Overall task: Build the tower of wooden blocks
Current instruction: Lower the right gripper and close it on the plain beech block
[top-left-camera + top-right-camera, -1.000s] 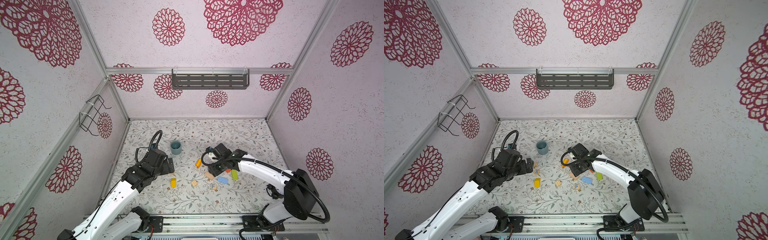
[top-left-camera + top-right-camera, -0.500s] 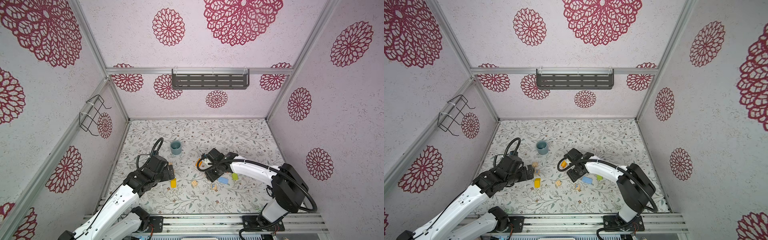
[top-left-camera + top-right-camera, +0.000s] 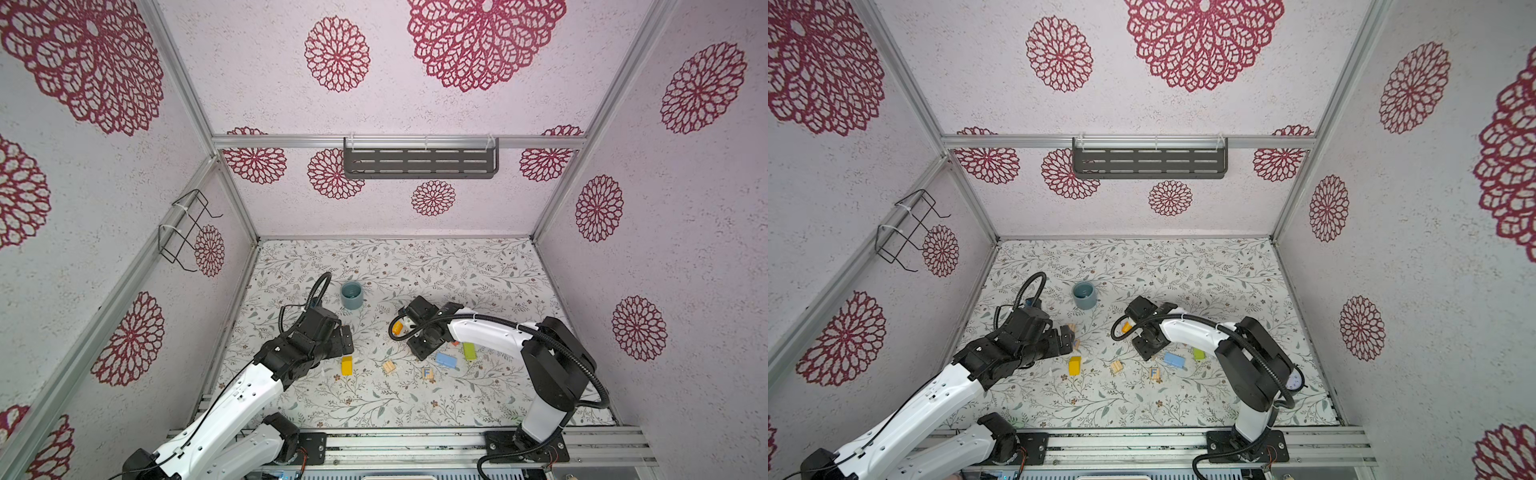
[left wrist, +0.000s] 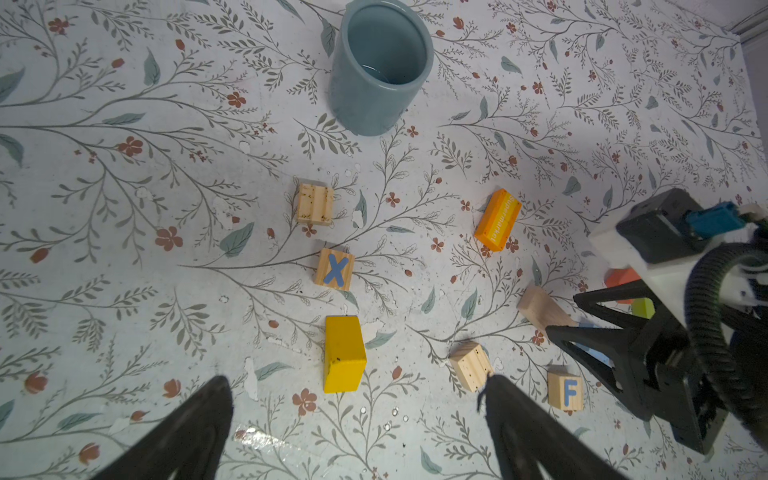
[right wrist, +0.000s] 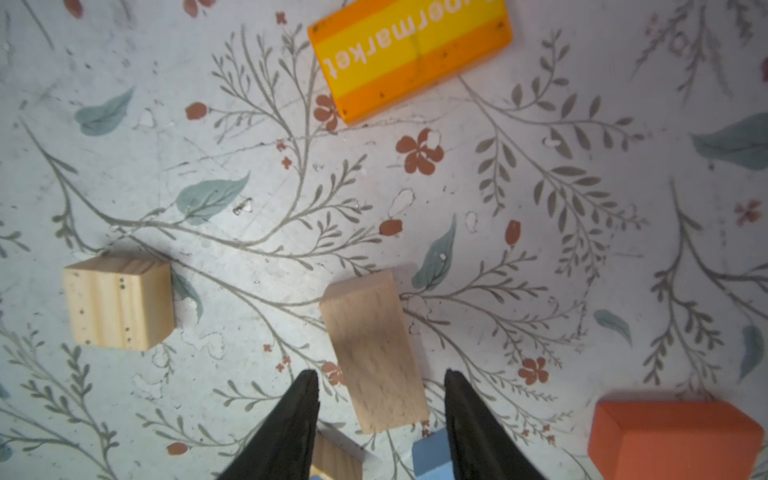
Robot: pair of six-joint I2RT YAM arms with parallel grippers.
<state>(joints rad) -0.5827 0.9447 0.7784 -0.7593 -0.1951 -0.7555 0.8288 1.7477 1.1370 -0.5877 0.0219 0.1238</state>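
The plain wood block (image 5: 374,353) lies between the right fingers (image 5: 297,419), pointing away; they're half open, holding nothing yet.

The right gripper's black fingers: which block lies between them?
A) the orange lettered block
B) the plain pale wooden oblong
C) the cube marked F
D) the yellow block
B: in the right wrist view the plain pale wooden oblong lies with its near end between the fingertips of the open right gripper, a gap showing on either side.
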